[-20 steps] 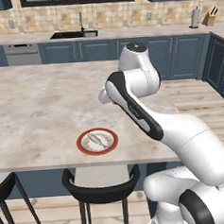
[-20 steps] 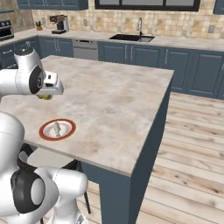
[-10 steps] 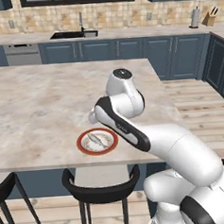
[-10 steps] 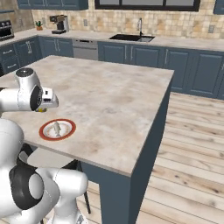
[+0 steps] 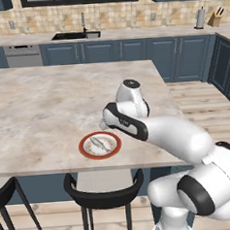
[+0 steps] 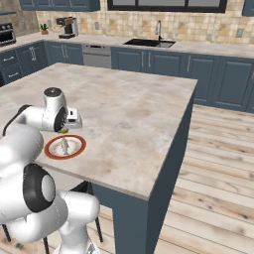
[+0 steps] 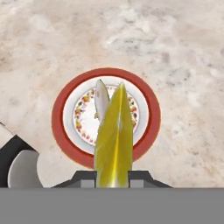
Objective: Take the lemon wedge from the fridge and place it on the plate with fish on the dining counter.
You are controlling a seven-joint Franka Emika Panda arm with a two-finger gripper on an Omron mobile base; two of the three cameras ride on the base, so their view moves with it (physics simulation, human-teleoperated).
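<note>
From the hand view the lemon wedge (image 7: 113, 140) stands pinched between the tool's (image 7: 113, 177) dark tips, directly over the red-rimmed plate (image 7: 148, 109) and its fish (image 7: 101, 101). The right base view shows the tool (image 6: 66, 129) hovering just above the plate's (image 6: 52, 149) far edge on the counter (image 6: 124, 109).

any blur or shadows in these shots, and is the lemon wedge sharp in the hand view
Hand view: the lemon wedge looms large and soft-edged, covering part of the plate; the fish is fairly clear. Left base view: flat even light, faint shadow by the plate. Right base view: no glare on the counter.
</note>
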